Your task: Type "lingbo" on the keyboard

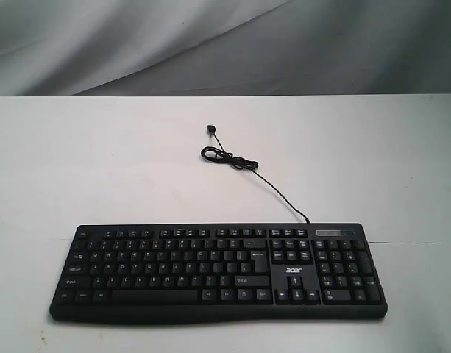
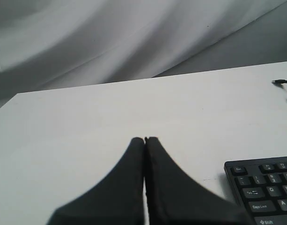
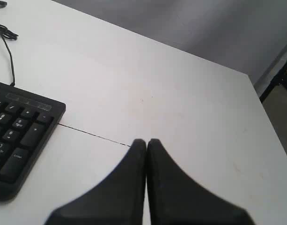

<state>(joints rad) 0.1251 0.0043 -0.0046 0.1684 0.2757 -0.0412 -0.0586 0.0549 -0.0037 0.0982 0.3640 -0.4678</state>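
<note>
The black keyboard [image 1: 218, 273] with white legends and an "acer" logo lies flat near the front of the white table, its thin cable [image 1: 265, 180] coiling away behind it. No arm shows in the exterior view. My left gripper [image 2: 144, 139] is shut and empty, hovering over bare table beside the keyboard's Esc corner [image 2: 265, 192]. Over bare table off the number-pad end of the keyboard [image 3: 17, 136], my right gripper [image 3: 146, 141] is shut, holding nothing.
The white table [image 1: 100, 162] has a thin dark seam [image 3: 94, 135] running past the keyboard's right end. Grey draped cloth [image 1: 210, 44] forms the backdrop. The cable's plug [image 1: 210, 130] rests mid-table. The table's edge [image 3: 269, 117] drops off beyond the right gripper.
</note>
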